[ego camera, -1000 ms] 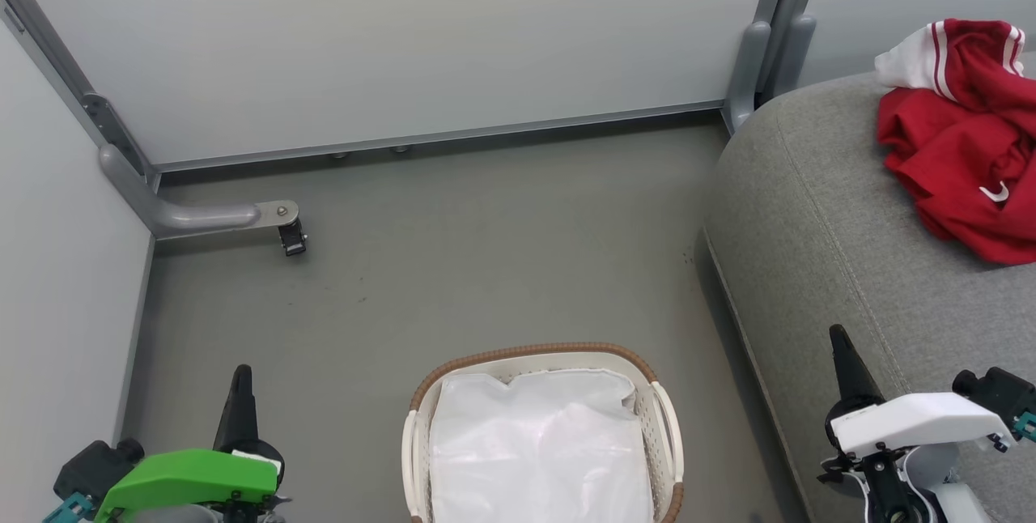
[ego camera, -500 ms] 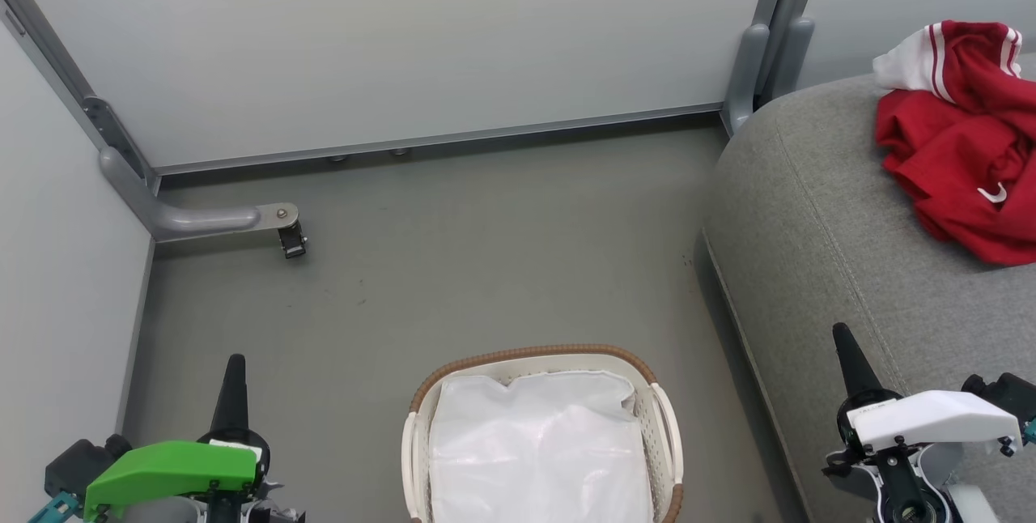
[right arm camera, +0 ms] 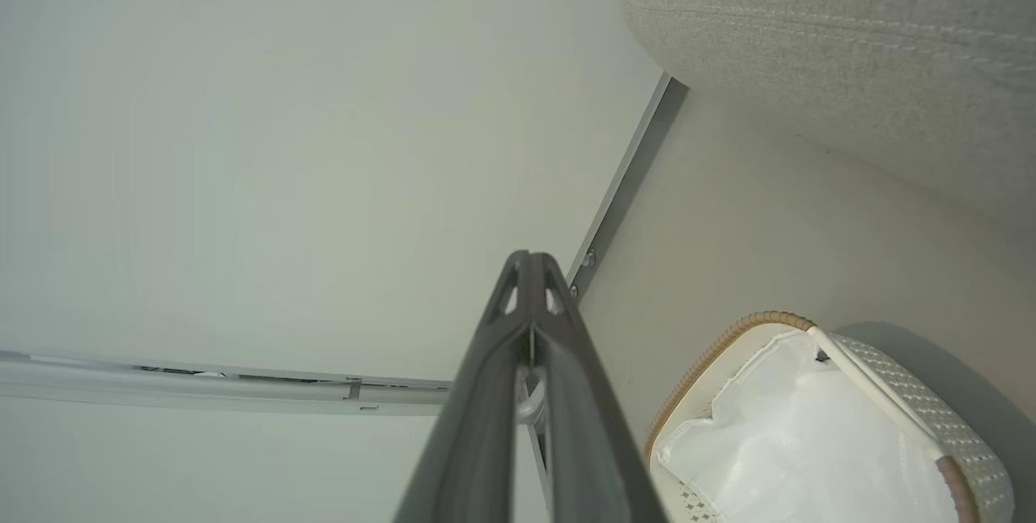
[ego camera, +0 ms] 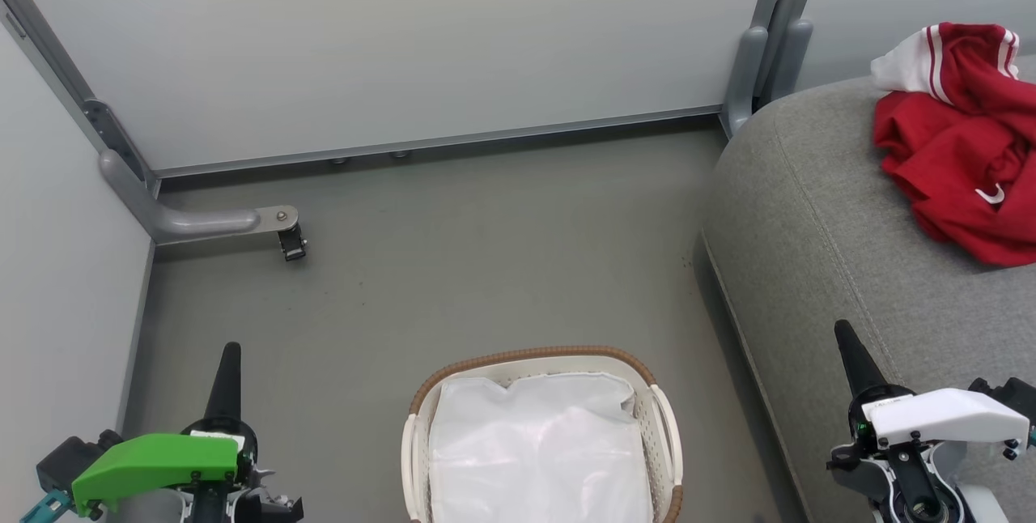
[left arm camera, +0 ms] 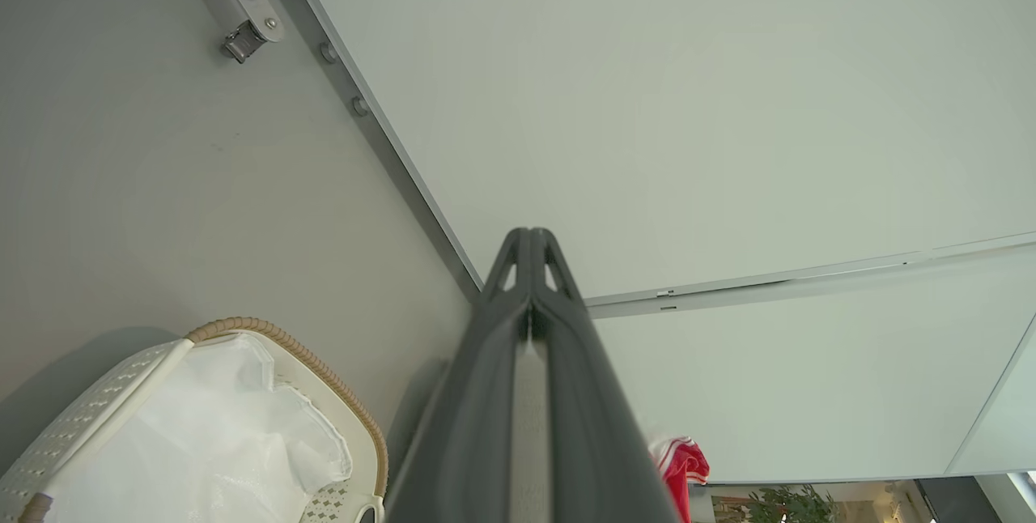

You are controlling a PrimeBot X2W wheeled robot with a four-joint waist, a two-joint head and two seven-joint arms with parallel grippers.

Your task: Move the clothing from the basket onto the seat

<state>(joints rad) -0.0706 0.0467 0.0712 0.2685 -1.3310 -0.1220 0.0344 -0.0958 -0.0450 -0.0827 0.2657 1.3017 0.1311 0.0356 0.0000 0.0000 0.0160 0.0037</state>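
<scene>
The red clothing (ego camera: 963, 146) with white striped trim lies crumpled on the grey seat (ego camera: 817, 215) at the far right; a bit of it shows in the left wrist view (left arm camera: 680, 462). On the floor at bottom centre stands the white basket (ego camera: 530, 357) with its brown rim, holding just a white liner (ego camera: 538, 450). My left gripper (ego camera: 228, 349) is shut and empty, left of the basket. My right gripper (ego camera: 843, 329) is shut and empty, over the seat's front edge. In each wrist view the fingers (left arm camera: 530, 264) (right arm camera: 530, 284) are pressed together.
Pale partition walls (ego camera: 405, 37) close off the back and left. A grey bracket foot with a black caster (ego camera: 287, 235) juts onto the floor at the left. The grey floor (ego camera: 486, 256) lies between walls, basket and seat.
Both grippers have risen slightly in the head view; the left one has also drifted left. The clothing, basket and seat have stayed put.
</scene>
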